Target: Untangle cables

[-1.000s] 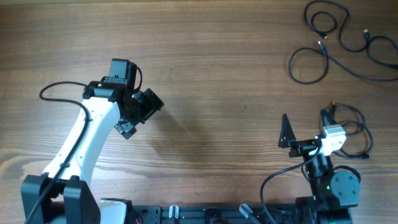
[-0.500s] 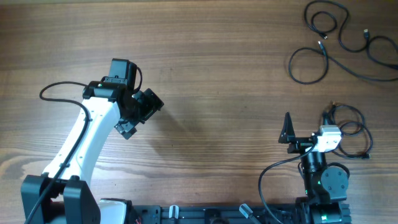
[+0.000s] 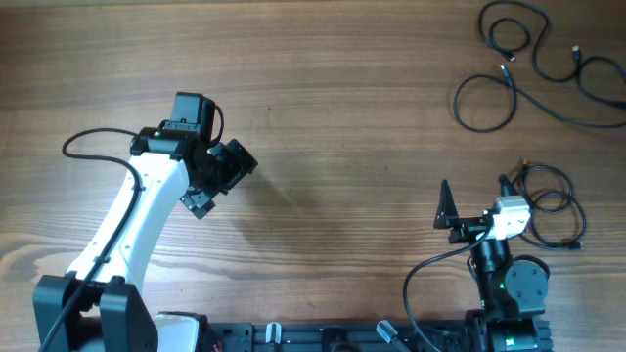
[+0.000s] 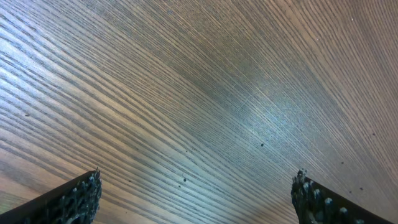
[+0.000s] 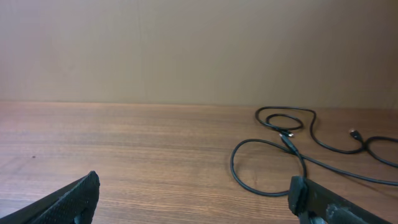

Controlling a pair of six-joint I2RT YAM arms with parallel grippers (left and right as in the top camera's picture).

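Left gripper point(image 4: 198, 186) is hanging spread wide over the table point(image 3: 342, 117); right gripper point(image 5: 194, 186) is gaping too, empty; cables point(image 3: 506, 70) are lying loose at two o'clock.

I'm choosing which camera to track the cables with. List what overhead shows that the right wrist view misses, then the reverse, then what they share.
Overhead only: the left gripper, far off to the left, and a small coiled cable lying close by the right gripper. Right wrist only: the plain wall behind the table. Both: the loose looped cables spread on the wooden table, and the right gripper, open and holding nothing.
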